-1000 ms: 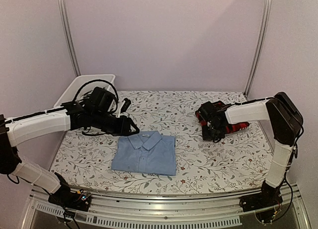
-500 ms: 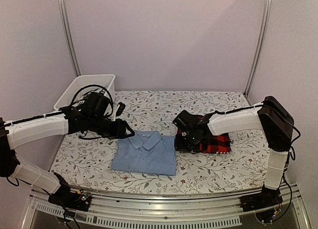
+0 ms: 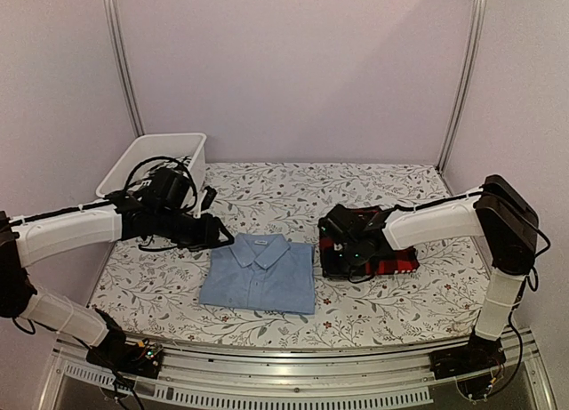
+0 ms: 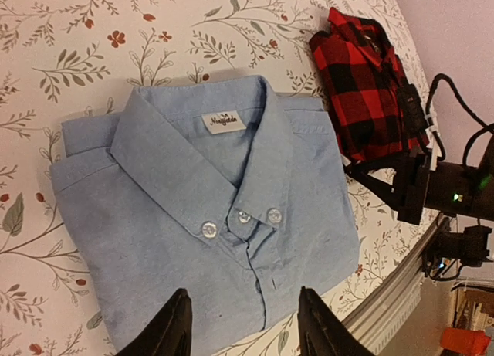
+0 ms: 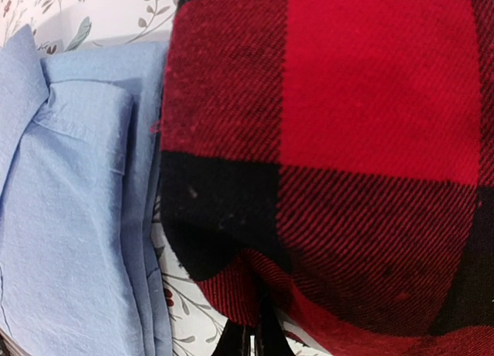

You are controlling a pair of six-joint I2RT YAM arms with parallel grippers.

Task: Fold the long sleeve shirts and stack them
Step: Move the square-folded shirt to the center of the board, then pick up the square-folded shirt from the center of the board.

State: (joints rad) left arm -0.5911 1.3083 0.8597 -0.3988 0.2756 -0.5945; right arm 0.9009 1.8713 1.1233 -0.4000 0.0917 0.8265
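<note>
Folded light blue shirt (image 3: 260,275) flat mid-table on floral cloth (image 3: 267,183), collar buttoned, white label. Folded red-and-black plaid shirt (image 3: 396,261) just right of it. Both soft, light, floppy weave; likely to slump unless taken by thick folded edge. Right gripper (image 5: 251,340) pinched tight on plaid shirt's edge. Left gripper (image 4: 243,329) fingers parted, empty, above blue shirt.

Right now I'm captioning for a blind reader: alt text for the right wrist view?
A red-and-black plaid shirt fills most of the frame, its lower edge pinched in the shut right jaws. A folded light blue shirt lies left, on floral cloth.
</note>
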